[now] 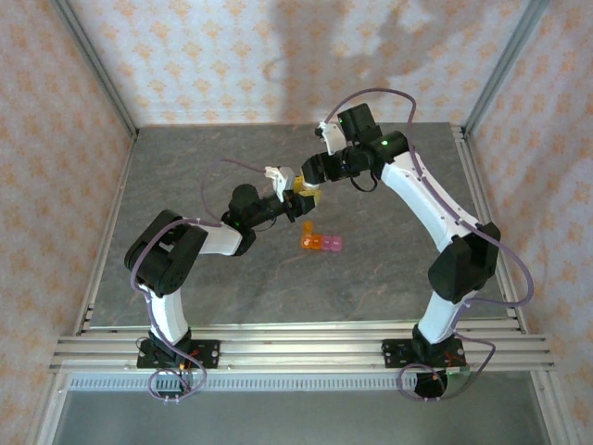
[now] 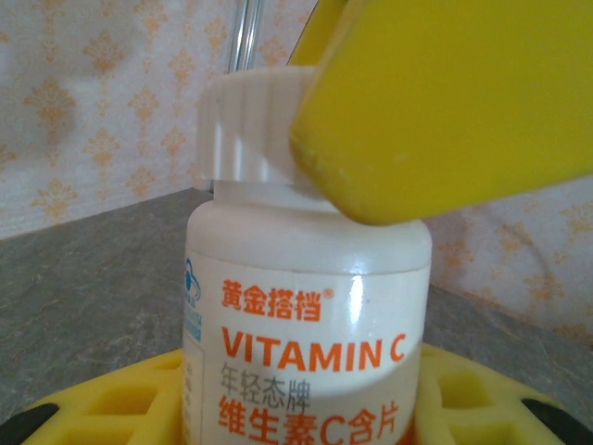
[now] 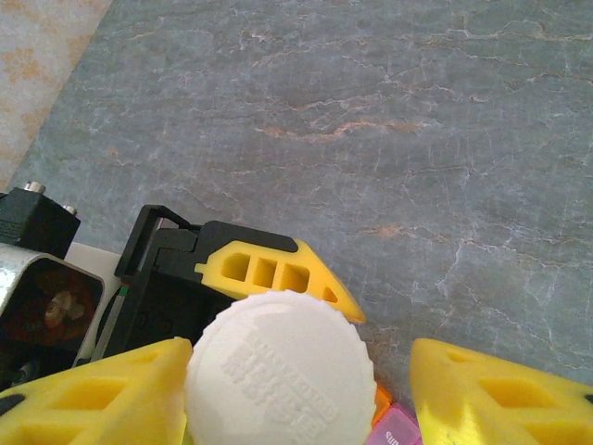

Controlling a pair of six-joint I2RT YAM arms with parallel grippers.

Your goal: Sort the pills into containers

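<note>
The left gripper is clamped on the lower body of a bottle, one yellow finger on each side, and holds it upright above the table. The bottle is white with orange "VITAMIN C" lettering and a ribbed white cap.

The right gripper comes down over that cap with its jaws apart. The left finger touches the cap's edge, while a narrow gap remains before the right finger.

The containers lie flat on the table, held by neither gripper. In the top view they sit just to the near side of both grippers and slightly to the right. From the right wrist, a corner of them peeks through the gap between the cap and the right finger, far below.

They form a short strip of small translucent cells, orange on the left and pink on the right. Whether the cells hold anything is too small to tell.
</note>
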